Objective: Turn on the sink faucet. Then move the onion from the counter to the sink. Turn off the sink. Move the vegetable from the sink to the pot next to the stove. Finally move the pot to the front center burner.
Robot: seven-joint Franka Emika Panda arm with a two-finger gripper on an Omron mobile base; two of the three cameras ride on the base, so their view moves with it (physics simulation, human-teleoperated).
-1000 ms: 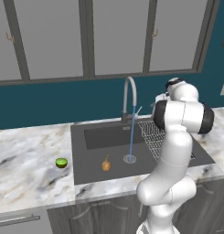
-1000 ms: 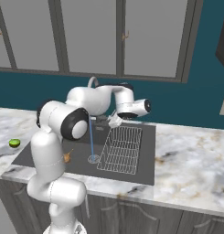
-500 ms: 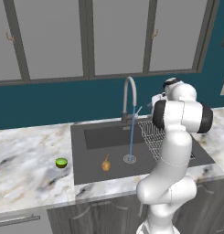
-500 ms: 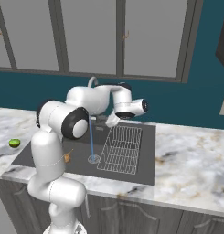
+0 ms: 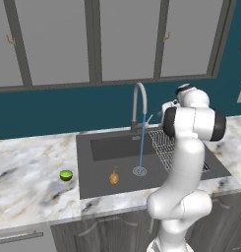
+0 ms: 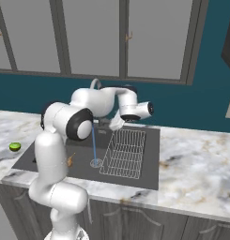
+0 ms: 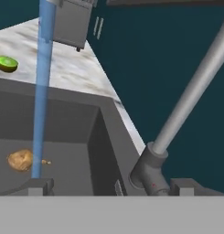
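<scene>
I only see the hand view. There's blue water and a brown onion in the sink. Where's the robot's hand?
Observer: The hand hangs beside the faucet, at the back of the sink.
Operator: Is anything else in the sink?
Observer: A wire rack lies in its right half.
Operator: Where does the water land?
Observer: On the round drain, just right of the onion.

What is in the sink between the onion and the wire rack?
In the left base view, the blue stream of water falls from the faucet onto the drain, between the onion and the wire rack.
</scene>
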